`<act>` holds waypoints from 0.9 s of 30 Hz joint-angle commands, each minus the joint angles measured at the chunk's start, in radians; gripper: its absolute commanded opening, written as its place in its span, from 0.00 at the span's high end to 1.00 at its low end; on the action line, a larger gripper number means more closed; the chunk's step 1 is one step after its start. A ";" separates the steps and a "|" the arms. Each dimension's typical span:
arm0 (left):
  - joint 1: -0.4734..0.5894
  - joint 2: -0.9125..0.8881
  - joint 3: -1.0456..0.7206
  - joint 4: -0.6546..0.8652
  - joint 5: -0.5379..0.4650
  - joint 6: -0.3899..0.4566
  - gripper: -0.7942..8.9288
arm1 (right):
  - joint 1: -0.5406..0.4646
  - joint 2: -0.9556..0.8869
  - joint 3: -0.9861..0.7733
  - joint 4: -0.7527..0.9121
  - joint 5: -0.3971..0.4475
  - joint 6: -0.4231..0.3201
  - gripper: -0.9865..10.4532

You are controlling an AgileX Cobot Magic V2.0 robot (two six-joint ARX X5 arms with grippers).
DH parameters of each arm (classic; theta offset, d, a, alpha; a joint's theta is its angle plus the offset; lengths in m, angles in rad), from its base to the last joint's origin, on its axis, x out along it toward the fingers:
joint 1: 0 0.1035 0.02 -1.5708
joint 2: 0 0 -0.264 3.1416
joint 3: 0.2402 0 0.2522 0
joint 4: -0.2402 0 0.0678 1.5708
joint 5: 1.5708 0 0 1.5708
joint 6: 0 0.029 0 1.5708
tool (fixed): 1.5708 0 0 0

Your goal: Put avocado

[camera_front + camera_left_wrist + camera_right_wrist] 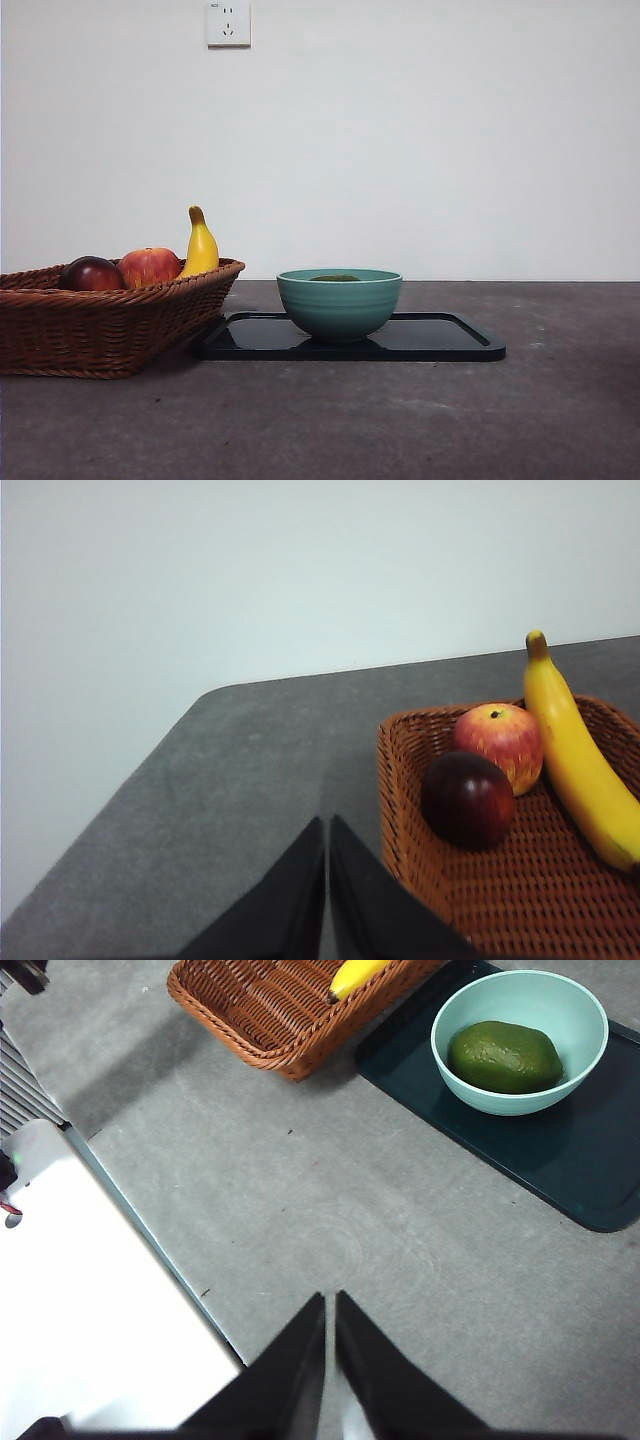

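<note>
**Avocado in the bowl, both grippers closed and clear**

The avocado [504, 1056] lies inside the teal bowl [455, 1075]; in the front view only its dark green top [335, 278] shows above the rim. The bowl [339, 305] stands on a dark tray [450, 338] that rests flat on the grey bench [400, 420].

Just beside the tray's edge sits a wicker basket [100, 330], touching or nearly touching it. The basket holds a dark purple-red fruit [467, 800], a red-yellow apple [498, 742] and a banana [575, 755] leaning along the basket's side with its stem up.

The left gripper [326, 880] has its jaws pressed together, holding nothing, near the basket's corner above the bench. The right gripper [330, 1350] is likewise pinched closed and empty, over bare bench, well apart from the bowl and tray. Neither arm appears in the front view.
</note>
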 commanded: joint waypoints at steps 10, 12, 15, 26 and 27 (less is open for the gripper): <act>0.002 -0.029 -0.042 -0.100 -0.003 -0.017 0.91 | 0.010 0.007 0.006 0.013 -0.003 0.010 0.91; 0.002 -0.029 -0.056 -0.113 -0.003 -0.043 0.91 | 0.010 0.007 0.006 0.013 -0.003 0.010 0.91; 0.002 -0.029 -0.064 -0.134 -0.003 -0.086 0.91 | 0.010 0.007 0.006 0.014 -0.003 0.010 0.91; 0.002 -0.029 -0.064 -0.133 -0.003 -0.117 0.91 | 0.010 0.007 0.007 0.014 -0.003 0.010 0.91; 0.002 -0.029 -0.064 -0.133 -0.003 -0.117 0.91 | 0.010 0.007 0.007 0.014 -0.003 0.010 0.91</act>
